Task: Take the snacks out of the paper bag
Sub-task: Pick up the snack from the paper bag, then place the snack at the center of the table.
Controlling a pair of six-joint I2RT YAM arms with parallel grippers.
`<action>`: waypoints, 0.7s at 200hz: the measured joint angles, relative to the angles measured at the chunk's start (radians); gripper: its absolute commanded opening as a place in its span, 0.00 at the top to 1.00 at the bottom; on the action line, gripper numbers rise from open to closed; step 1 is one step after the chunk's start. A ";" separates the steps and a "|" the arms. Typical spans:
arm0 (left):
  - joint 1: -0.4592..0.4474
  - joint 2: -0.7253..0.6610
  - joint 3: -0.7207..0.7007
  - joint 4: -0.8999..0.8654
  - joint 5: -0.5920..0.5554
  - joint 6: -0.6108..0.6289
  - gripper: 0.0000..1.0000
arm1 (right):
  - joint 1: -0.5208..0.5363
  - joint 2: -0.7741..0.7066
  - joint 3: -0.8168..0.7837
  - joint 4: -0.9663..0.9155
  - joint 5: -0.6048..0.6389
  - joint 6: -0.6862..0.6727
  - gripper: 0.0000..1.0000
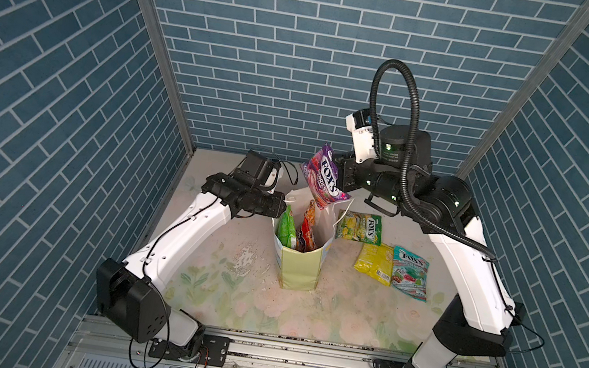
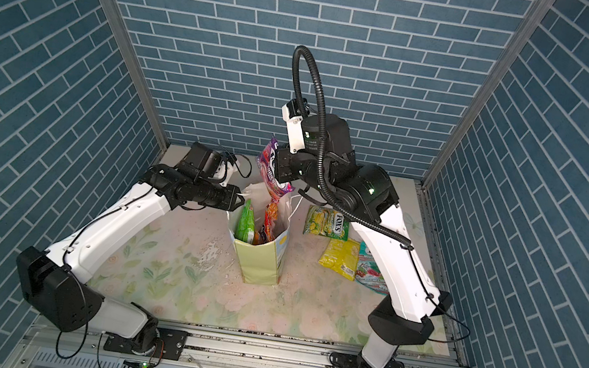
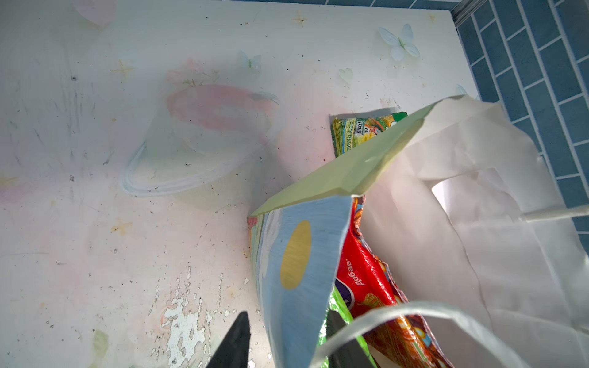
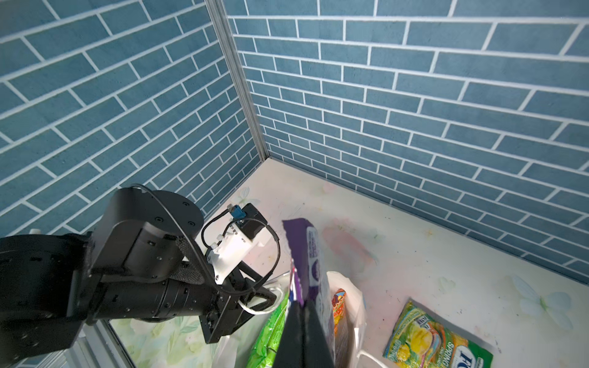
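Observation:
The paper bag (image 1: 302,269) (image 2: 261,263) stands upright mid-table, mouth open. My right gripper (image 1: 336,188) (image 4: 301,304) is shut on a purple Fox's packet (image 1: 321,179) (image 4: 310,255), held above the bag's far rim. A green packet (image 1: 287,227) and a red-orange packet (image 1: 307,230) (image 3: 363,274) stand inside the bag. My left gripper (image 1: 281,208) (image 3: 287,315) is at the bag's left rim. Its jaws stand apart astride the wall (image 3: 296,255), with a gap showing on the outer side. A white cord handle loops by it.
To the right of the bag lie three packets: green-yellow Fox's (image 1: 359,227) (image 4: 436,337), yellow (image 1: 376,262) and teal-white (image 1: 410,273). Blue brick walls close in three sides. A metal rail (image 1: 299,356) runs along the front. The right arm's black hose (image 1: 398,89) arches overhead.

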 measured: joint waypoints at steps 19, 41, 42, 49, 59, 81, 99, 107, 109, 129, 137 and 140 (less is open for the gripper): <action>0.000 0.000 0.005 -0.005 -0.006 0.002 0.59 | 0.000 -0.071 -0.065 0.031 0.043 -0.017 1.00; 0.000 0.000 0.010 -0.010 -0.010 0.006 0.59 | 0.000 -0.148 -0.117 0.054 0.112 -0.035 1.00; 0.000 0.000 0.011 -0.010 -0.010 0.006 0.59 | 0.000 -0.151 -0.119 0.055 0.114 -0.035 1.00; 0.000 0.000 0.011 -0.011 -0.011 0.006 0.59 | 0.000 -0.176 -0.135 0.062 0.138 -0.037 1.00; 0.000 0.000 0.013 -0.016 -0.013 0.008 0.59 | 0.000 -0.215 -0.162 0.070 0.173 -0.043 1.00; 0.000 0.000 0.016 -0.024 -0.014 0.010 0.59 | 0.000 -0.296 -0.221 0.073 0.248 -0.050 1.00; 0.000 0.000 0.019 -0.026 -0.015 0.013 0.59 | 0.000 -0.355 -0.273 0.069 0.314 -0.048 1.00; 0.000 0.000 0.021 -0.028 -0.016 0.014 0.59 | 0.000 -0.378 -0.296 0.063 0.341 -0.041 1.00; 0.000 0.000 0.021 -0.028 -0.017 0.014 0.59 | 0.000 -0.383 -0.301 0.061 0.349 -0.040 1.00; 0.000 0.000 0.024 -0.029 -0.019 0.016 0.59 | 0.000 -0.424 -0.353 0.037 0.413 -0.013 1.00; 0.000 0.000 0.024 -0.030 -0.022 0.016 0.59 | 0.000 -0.441 -0.378 0.026 0.436 0.001 1.00; 0.000 0.000 0.024 -0.030 -0.022 0.016 0.59 | 0.000 -0.447 -0.388 0.021 0.444 0.006 1.00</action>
